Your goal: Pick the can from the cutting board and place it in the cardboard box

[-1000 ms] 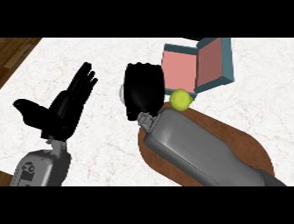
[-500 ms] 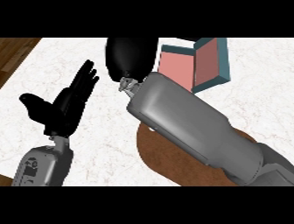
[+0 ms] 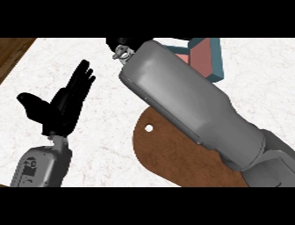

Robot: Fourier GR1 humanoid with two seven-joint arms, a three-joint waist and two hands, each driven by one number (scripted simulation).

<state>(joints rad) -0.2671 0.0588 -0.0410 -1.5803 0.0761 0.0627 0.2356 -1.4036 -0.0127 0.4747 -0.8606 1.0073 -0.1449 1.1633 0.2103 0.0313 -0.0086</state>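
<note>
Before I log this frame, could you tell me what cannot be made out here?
- Can: not visible in the head view.
- Right hand: cut off by the view's top edge, fingers unseen.
- Cardboard box: inside largely hidden behind the right forearm.
- Cutting board: right part covered by that forearm.

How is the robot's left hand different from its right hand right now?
The left black hand shows whole, fingers straight and spread, resting open above the white marble counter. The right black hand is mostly cut off at the view's top edge, so its fingers cannot be seen. The left grey forearm looks short; the right grey forearm stretches long across the brown wooden cutting board. Both hands are black.
</note>
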